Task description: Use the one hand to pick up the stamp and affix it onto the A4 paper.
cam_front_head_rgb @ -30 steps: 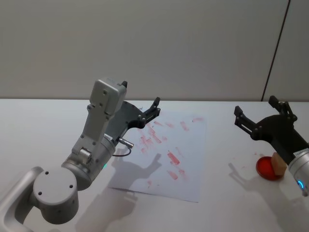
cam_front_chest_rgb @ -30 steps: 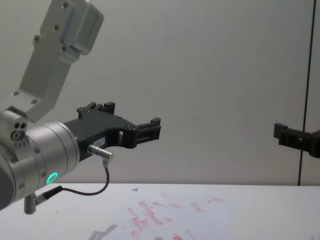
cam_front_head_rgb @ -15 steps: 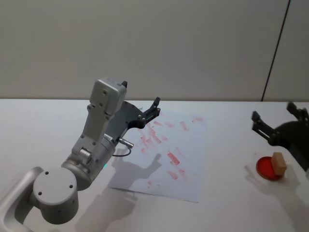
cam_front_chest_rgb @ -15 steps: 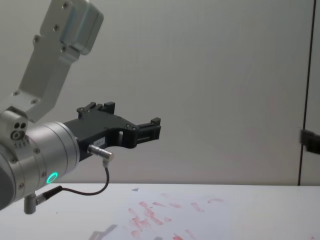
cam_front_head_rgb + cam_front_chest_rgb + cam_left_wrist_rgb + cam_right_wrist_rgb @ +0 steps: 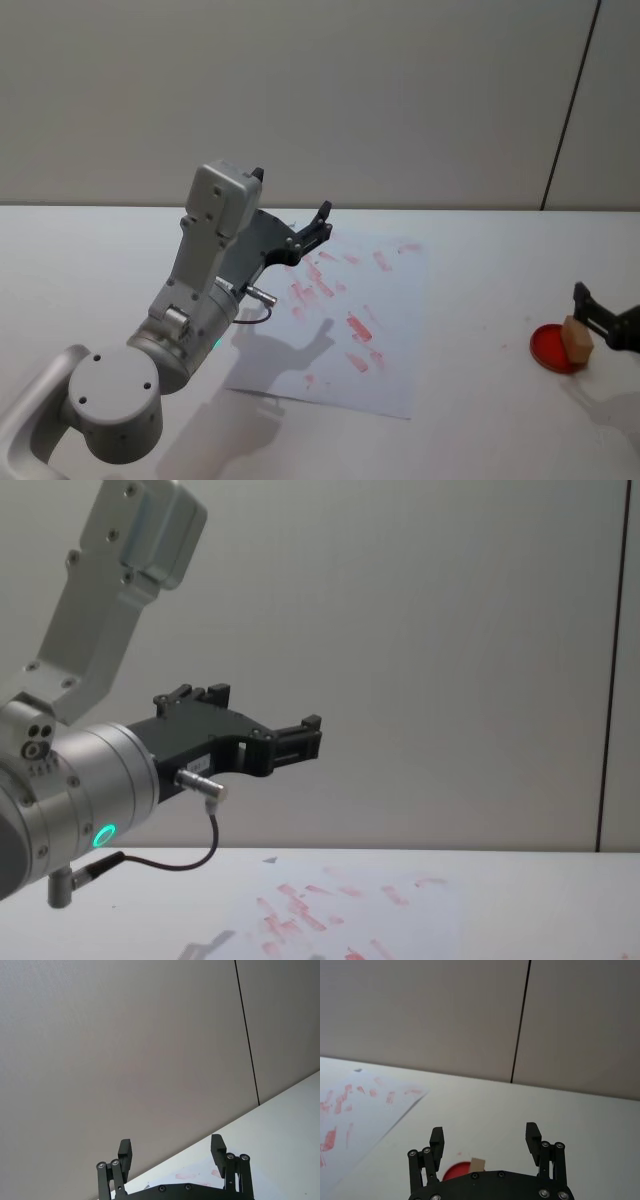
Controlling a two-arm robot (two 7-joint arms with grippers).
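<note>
Stamp (image 5: 576, 338): tan block standing on a red pad (image 5: 550, 350), well right of the paper (image 5: 390, 330).
Right gripper (image 5: 485, 1136): jaws spread, empty, just beside the stamp, right of the paper.
Paper: white sheet, many red prints across it.
Left gripper (image 5: 325, 221): jaws spread, empty, raised over the paper's far left corner.

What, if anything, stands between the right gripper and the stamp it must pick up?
Nothing visible does. The right gripper, fingers open, hangs close to the stamp, which rests on a red disc, with no object between them.
</note>
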